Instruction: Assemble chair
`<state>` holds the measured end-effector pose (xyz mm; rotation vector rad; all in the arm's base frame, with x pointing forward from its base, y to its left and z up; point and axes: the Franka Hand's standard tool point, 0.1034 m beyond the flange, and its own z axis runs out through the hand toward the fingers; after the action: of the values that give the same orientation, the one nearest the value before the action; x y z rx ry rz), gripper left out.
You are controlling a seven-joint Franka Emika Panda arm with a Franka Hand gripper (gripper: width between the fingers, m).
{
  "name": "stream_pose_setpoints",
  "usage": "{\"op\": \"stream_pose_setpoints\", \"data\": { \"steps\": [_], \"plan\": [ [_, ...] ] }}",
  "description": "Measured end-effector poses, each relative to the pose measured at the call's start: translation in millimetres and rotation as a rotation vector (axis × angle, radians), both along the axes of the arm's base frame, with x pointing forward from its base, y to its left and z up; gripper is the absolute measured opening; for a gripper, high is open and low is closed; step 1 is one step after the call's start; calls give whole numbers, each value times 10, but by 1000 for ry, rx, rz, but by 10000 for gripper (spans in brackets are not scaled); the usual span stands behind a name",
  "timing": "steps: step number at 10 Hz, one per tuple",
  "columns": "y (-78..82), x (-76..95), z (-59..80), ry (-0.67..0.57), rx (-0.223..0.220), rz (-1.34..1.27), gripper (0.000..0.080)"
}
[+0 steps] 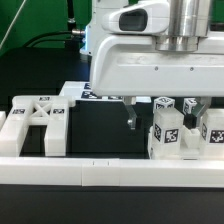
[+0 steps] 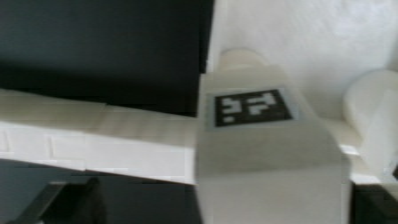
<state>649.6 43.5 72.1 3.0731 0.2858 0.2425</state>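
Fingers (image 1: 131, 117) spread wide, straddling tagged leg block (image 1: 166, 130) right of centre; X-braced panel (image 1: 35, 120) on table (image 1: 100, 132), lower left.

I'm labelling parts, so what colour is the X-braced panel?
The X-braced panel is white, best seen in the exterior view.

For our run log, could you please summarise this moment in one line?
gripper: open, straddling tagged block | X-braced panel: lying apart, untouched
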Motion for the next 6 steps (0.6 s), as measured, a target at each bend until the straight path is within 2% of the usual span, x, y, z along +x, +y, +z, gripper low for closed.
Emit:
{"op": "stream_pose_setpoints", "data": {
  "steps": [1, 4, 6],
  "plan": [
    [14, -6, -4, 2, -8, 30, 649],
    [128, -21, 8, 0, 12, -54, 649],
    [121, -26, 6, 2, 15, -76, 377]
  ]
}}
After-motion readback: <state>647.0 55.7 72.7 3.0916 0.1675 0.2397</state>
